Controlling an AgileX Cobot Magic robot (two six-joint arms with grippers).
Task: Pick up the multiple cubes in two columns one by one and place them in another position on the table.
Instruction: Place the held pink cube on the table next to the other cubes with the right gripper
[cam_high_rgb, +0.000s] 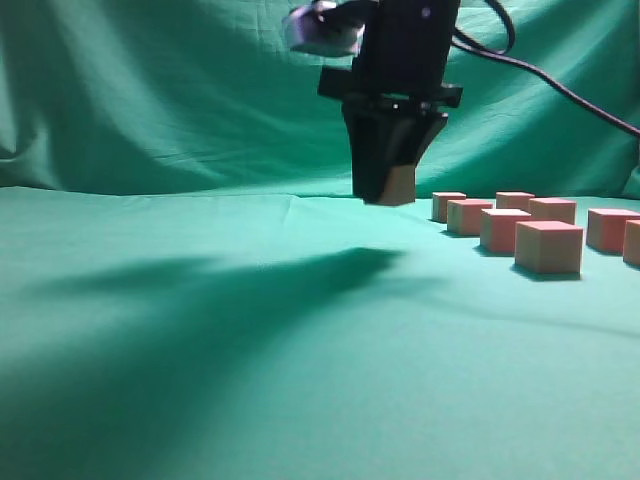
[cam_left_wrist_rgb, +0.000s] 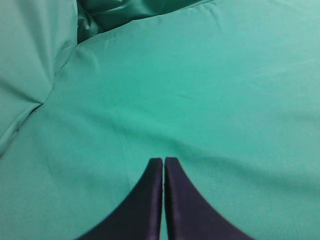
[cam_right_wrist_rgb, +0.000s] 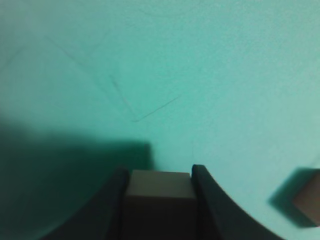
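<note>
The exterior camera looks low along the counter (cam_high_rgb: 300, 380); both wrist cameras face down at it from close, the right sharing its held cube (cam_right_wrist_rgb: 159, 192).

Pink-tan cubes (cam_high_rgb: 548, 247) in two columns on teal table (cam_high_rgb: 300, 380), one cube (cam_right_wrist_rgb: 159, 196) clamped in right gripper (cam_right_wrist_rgb: 159, 180)

Black right end effector (cam_high_rgb: 385, 190) with tapered fingers, a silver wrist camera (cam_high_rgb: 322, 30), black cables (cam_high_rgb: 560, 88).
</note>
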